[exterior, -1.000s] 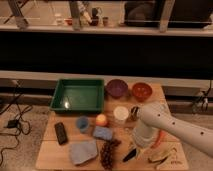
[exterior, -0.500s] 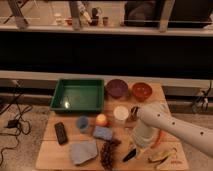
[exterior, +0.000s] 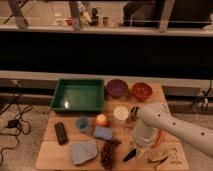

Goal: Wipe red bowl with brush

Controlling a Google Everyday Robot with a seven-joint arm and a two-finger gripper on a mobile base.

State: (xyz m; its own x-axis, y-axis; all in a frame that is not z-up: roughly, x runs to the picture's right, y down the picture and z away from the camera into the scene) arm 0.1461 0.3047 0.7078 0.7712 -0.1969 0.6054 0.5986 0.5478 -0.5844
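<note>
White arm slants down from the right, wrist vertical over the tabletop (exterior: 52, 155). End effector (exterior: 135, 149) is closed; whether it holds anything is hidden. Brush (exterior: 129, 155) sits right at it, and the red bowl (exterior: 141, 91) is well beyond.

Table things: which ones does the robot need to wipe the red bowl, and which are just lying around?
For the job: red bowl; brush, beside the grapes; gripper, low over the brush, jaws shut.

Just lying about: purple bowl, green tray, black block, blue cup, blue sponge, grey cloth, and the grapes.
</note>
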